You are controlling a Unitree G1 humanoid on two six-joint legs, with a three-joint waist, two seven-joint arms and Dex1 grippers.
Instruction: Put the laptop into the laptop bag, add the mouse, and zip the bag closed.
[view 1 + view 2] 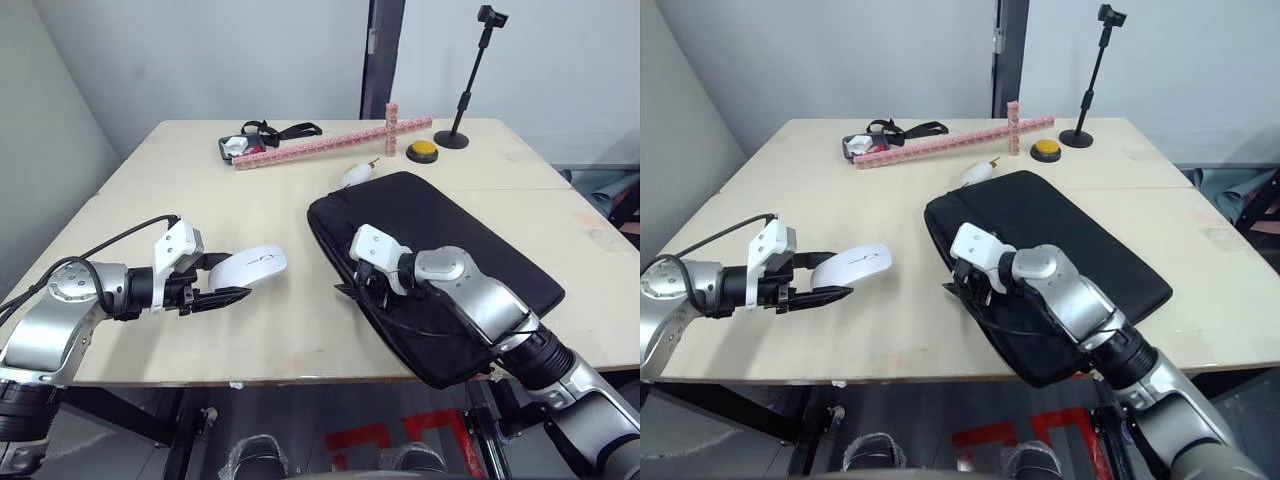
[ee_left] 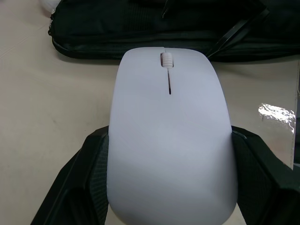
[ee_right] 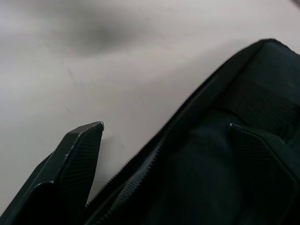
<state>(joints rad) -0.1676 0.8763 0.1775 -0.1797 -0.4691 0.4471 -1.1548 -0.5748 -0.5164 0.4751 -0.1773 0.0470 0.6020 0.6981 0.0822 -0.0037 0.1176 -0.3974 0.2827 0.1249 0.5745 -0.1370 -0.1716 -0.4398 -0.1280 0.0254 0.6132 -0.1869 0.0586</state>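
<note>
L arm reaches in low from the near-left edge, forearm about level, its pincer [image 1: 222,290] clamped on the mouse [image 1: 247,267], one black finger [image 2: 86,168] on each long side. Mouse is flat, white, oval, scroll wheel up, nose aimed toward the laptop bag [image 1: 450,250]; it sits just above the surface [image 1: 180,190], a bare strip between it and the bag's near-left edge.

R arm comes in from the near-right corner, elbow bent, wrist over the bag's near-left edge. R pincer [image 1: 356,290] is spread, gripping nothing: wrist view shows one finger [image 3: 77,154] over bare surface, the other over black fabric, zipper line running between them.

Bag lies flat, set diagonally on the right half; near corner overhangs the front edge. Zipper teeth visible along that side; can't tell if gapped. Laptop can't be made out.

Left and centre are open. Far side: small white object just past the bag's far corner, pink rod, yellow button [image 1: 423,150], black stand [image 1: 470,90], strap bundle.
</note>
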